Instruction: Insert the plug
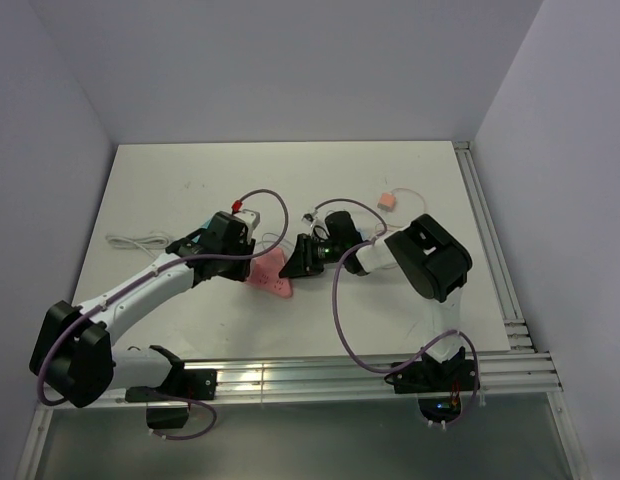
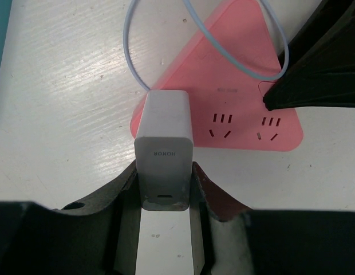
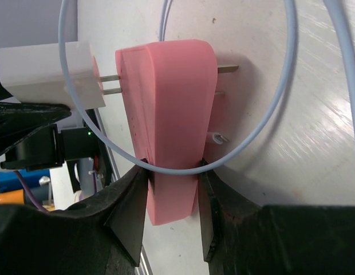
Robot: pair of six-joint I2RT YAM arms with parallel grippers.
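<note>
A pink triangular power strip [image 1: 273,282] is held just off the white table. My right gripper [image 3: 173,166] is shut on its corner, seen edge-on in the right wrist view [image 3: 172,103]. My left gripper [image 2: 164,172] is shut on a white HONOR charger plug [image 2: 164,143], held over the strip's left corner [image 2: 235,74], left of two visible socket sets [image 2: 220,123]. In the right wrist view the plug [image 3: 48,71] stands off the strip's face and its two metal prongs [image 3: 109,83] reach that face. Both grippers [image 1: 248,262] [image 1: 293,262] meet at the strip.
A thin light-blue cable [image 2: 235,57] loops over the strip and round my right fingers [image 3: 269,132]. A white cord [image 1: 140,242] lies at the left. A small orange piece with a cable [image 1: 388,200] lies behind. Metal rails [image 1: 490,260] run along the right and near edges.
</note>
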